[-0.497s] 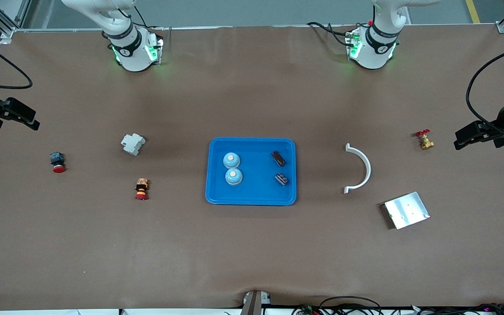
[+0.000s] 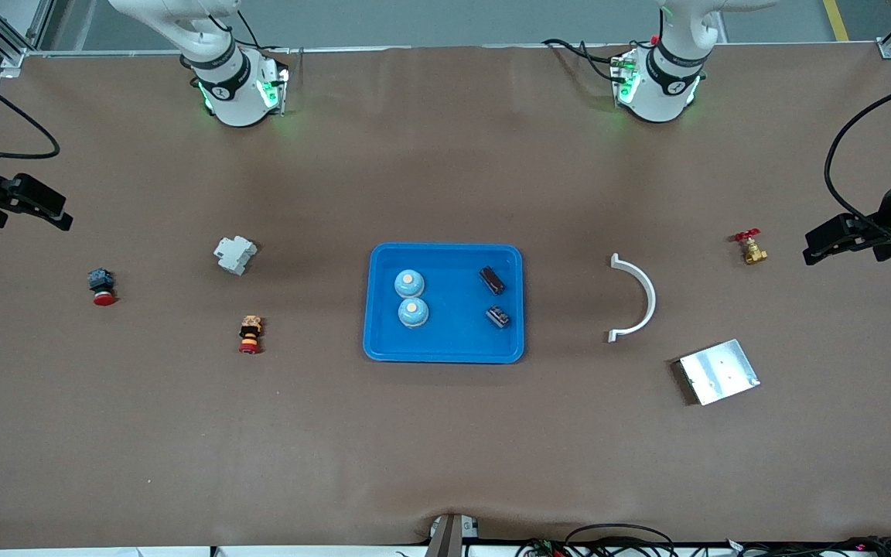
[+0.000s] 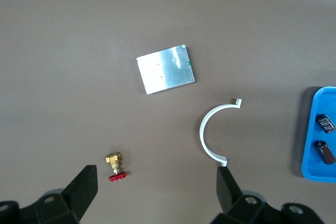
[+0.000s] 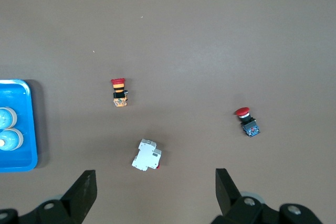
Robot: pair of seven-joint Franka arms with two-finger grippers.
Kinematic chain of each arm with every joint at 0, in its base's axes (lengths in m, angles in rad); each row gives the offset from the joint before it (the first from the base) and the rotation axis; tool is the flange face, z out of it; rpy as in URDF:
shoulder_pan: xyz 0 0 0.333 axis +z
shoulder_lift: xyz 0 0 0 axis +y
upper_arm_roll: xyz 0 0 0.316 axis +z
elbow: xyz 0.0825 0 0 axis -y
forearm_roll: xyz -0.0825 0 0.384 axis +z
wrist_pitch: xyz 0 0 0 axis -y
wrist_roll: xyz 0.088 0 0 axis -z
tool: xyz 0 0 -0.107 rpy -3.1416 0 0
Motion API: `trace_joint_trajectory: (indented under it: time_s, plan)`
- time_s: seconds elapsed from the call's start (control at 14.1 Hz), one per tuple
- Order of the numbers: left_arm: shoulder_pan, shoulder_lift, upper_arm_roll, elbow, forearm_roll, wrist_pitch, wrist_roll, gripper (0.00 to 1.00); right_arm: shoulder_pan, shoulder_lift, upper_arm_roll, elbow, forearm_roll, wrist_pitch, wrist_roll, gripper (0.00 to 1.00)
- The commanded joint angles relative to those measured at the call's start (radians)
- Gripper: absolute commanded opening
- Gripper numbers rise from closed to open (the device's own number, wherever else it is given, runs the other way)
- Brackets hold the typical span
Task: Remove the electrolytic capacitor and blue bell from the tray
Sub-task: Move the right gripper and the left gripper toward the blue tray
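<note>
Front view
Tray: shallow bright-blue rectangular plastic tray (image 2: 445, 344) at mid-surface, long sides running between the two arms' ends.
Bells: two pale-blue domed bells with cream buttons, one (image 2: 409, 283) just beside the other (image 2: 413, 312), upright, in the tray half toward the right arm's end.
Capacitors: two dark cylindrical electrolytic capacitors, one (image 2: 491, 280) farther from the camera, one (image 2: 498, 316) nearer, lying flat in the half toward the left arm's end; long axes slanted, roughly parallel.
Left gripper (image 2: 821, 245): over bare brown surface at the left arm's end, near the small brass valve with red handle (image 2: 750, 248); waiting.
Right gripper (image 2: 47, 210): over the right arm's end, well apart from the tray.
Progress: nothing removed yet, by the look of it; all four parts in the tray.

Left wrist view
Left gripper (image 3: 157, 188): fingers wide apart, nothing between them.
Seen below: valve, white curved plastic half-ring (image 3: 210, 140), silver metal plate (image 3: 166, 68), tray corner with both capacitors.

Right wrist view
Right gripper (image 4: 156, 189): fingers spread, empty.
Seen below: white breaker block (image 4: 146, 156), red-capped push button (image 4: 247, 121), striped red-and-orange button (image 4: 120, 92), tray edge with both bells.
</note>
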Motion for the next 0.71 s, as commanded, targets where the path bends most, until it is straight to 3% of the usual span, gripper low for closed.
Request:
trace_joint_trajectory:
  time_s: [0.0, 0.43, 0.64]
  plan:
    - [0.003, 0.001, 0.002, 0.010, -0.016, -0.019, -0.011, 1.00, -0.009, -0.028, 0.021, -0.062, 0.003, 0.028, 0.015, 1.00]
    - [-0.002, 0.006, 0.000, 0.010, -0.010, -0.018, -0.082, 1.00, 0.094, -0.043, 0.022, -0.155, 0.010, 0.069, 0.185, 1.00]
    - [0.000, 0.006, -0.003, 0.009, -0.020, -0.018, -0.123, 1.00, 0.140, -0.046, 0.021, -0.246, 0.130, 0.145, 0.311, 1.00]
